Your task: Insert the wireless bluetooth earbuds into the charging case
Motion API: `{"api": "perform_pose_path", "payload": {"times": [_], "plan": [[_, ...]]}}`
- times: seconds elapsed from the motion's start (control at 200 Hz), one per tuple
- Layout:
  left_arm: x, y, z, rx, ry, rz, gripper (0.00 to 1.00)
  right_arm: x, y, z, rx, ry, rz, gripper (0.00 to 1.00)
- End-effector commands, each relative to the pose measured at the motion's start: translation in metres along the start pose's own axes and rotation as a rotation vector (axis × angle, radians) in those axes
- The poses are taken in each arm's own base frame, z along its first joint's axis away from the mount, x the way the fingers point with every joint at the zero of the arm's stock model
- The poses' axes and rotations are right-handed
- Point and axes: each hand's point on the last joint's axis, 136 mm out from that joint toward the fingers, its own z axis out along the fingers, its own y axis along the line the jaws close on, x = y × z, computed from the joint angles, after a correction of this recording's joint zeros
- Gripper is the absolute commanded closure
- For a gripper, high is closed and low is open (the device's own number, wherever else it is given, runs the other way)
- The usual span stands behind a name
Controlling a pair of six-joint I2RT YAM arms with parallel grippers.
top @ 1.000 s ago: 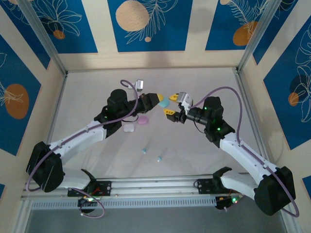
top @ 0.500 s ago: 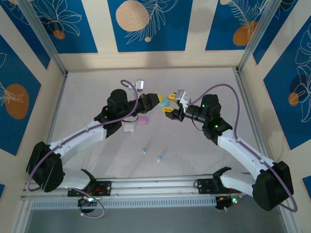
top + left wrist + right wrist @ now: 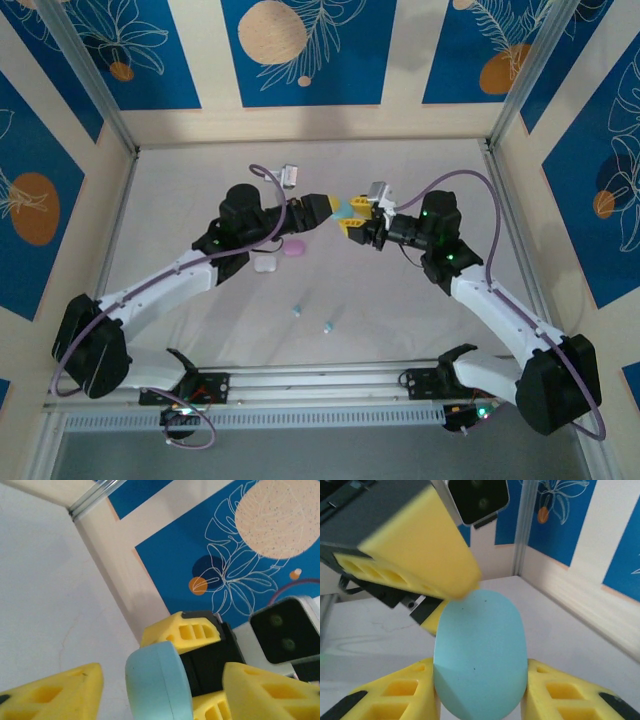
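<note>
A light blue oval charging case (image 3: 345, 209) hangs in the air above the middle of the table, lid closed. My right gripper (image 3: 480, 680) is shut on it, and both yellow pads press the sides of the case (image 3: 480, 630). My left gripper (image 3: 162, 675) stands open around the same case (image 3: 157, 685), with gaps on both sides. In the top view the left gripper (image 3: 328, 208) and the right gripper (image 3: 354, 217) meet tip to tip at the case. Two light blue earbuds (image 3: 297, 311) (image 3: 327, 327) lie on the table nearer the arm bases.
A pink case (image 3: 293, 248) and a white case (image 3: 265, 265) lie on the table under the left arm. Patterned walls with metal posts (image 3: 115, 120) enclose the white table (image 3: 420, 330) at the back and sides.
The left gripper has opened off the blue case. The right gripper has closed on the case.
</note>
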Motion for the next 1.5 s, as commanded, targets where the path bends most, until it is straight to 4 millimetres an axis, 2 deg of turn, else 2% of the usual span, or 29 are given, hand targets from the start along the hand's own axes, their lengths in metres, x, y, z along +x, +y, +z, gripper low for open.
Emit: {"api": "perform_pose_path", "payload": {"times": [0.0,0.095,0.17,0.27,0.36,0.58,0.77,1.496], "plan": [[-0.004,-0.041,-0.020,0.089,-0.012,0.337,0.30,-0.022,0.017,-0.008,-0.147,-0.026,0.063,0.63],[0.012,-0.055,-0.031,0.155,0.050,0.549,0.28,-0.028,0.026,-0.013,-0.233,-0.029,0.083,0.64],[0.025,-0.053,-0.037,0.165,0.100,0.671,0.28,-0.036,0.032,-0.017,-0.287,-0.039,0.087,0.64],[0.037,-0.049,-0.044,0.179,0.130,0.764,0.29,-0.046,0.041,-0.021,-0.355,-0.043,0.084,0.64],[0.037,-0.050,-0.045,0.190,0.114,0.802,0.31,-0.053,0.050,-0.024,-0.412,-0.045,0.078,0.64],[0.042,-0.062,-0.040,0.291,0.128,0.833,0.40,-0.061,0.057,-0.024,-0.470,-0.033,0.062,0.64],[0.036,-0.067,-0.036,0.314,0.099,0.830,0.47,-0.062,0.061,-0.021,-0.498,-0.019,0.054,0.64],[0.040,-0.074,-0.033,0.327,0.143,0.843,0.53,-0.059,0.065,-0.011,-0.536,0.040,0.050,0.64]]}}
